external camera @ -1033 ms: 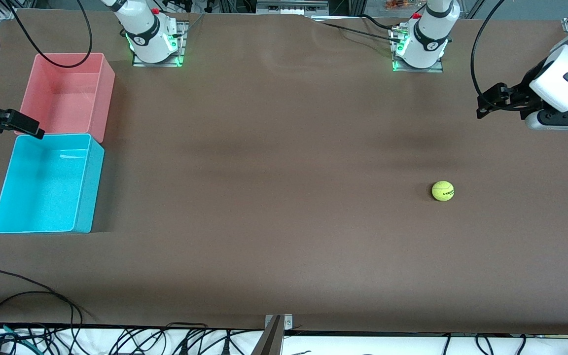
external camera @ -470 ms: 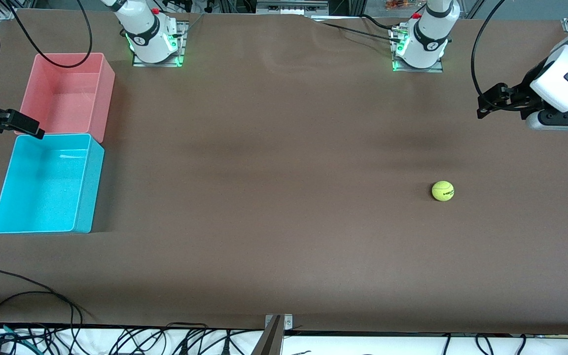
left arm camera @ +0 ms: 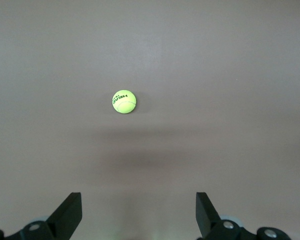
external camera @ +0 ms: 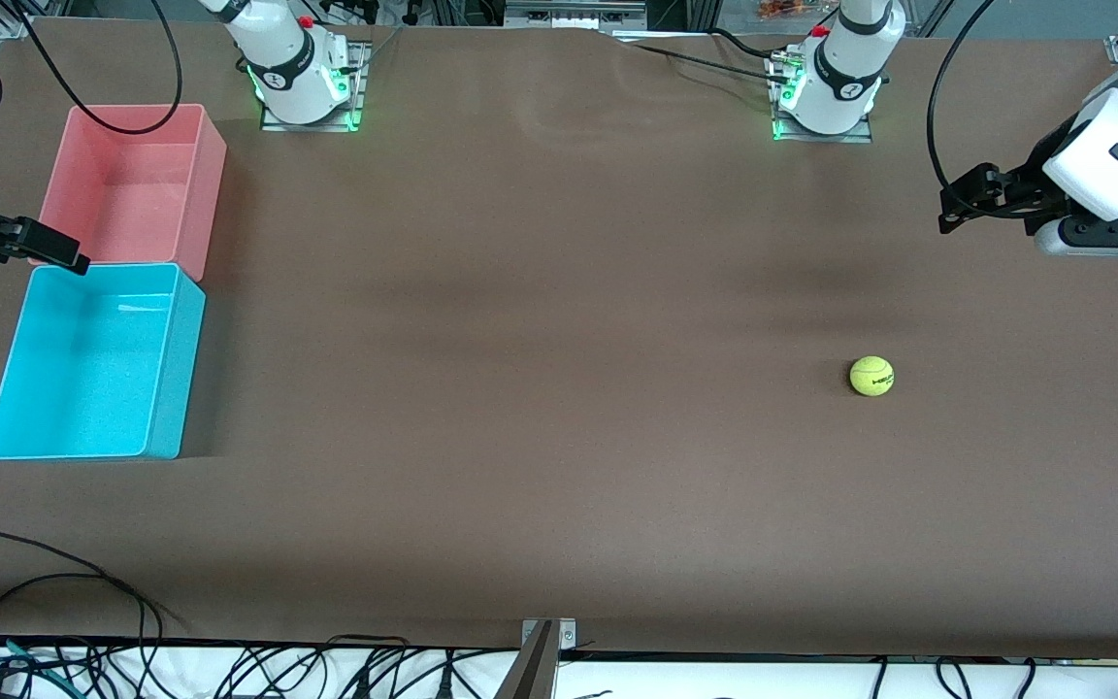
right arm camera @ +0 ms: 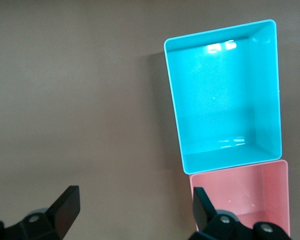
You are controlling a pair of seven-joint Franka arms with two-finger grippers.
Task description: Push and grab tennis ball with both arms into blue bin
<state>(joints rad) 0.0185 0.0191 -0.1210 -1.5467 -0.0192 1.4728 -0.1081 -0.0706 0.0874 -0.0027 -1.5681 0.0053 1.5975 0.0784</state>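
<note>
The tennis ball [external camera: 871, 376] is yellow-green with a dark logo and lies alone on the brown table, toward the left arm's end. It also shows in the left wrist view as the tennis ball [left arm camera: 123, 101], well ahead of the fingers. My left gripper [external camera: 952, 209] [left arm camera: 138, 212] hangs open and empty over the table, apart from the ball. The blue bin [external camera: 180, 369] [right arm camera: 220, 100] stands empty at the right arm's end. My right gripper [external camera: 54, 250] [right arm camera: 135, 210] hovers open and empty beside the spot where the two bins meet.
A pink bin [external camera: 214, 194] [right arm camera: 240, 195] of the same shape touches the blue bin, farther from the front camera. Both arm bases [external camera: 302, 83] [external camera: 826, 87] stand along the table's edge by the robots. Loose black cables [external camera: 54, 573] lie at the near edge.
</note>
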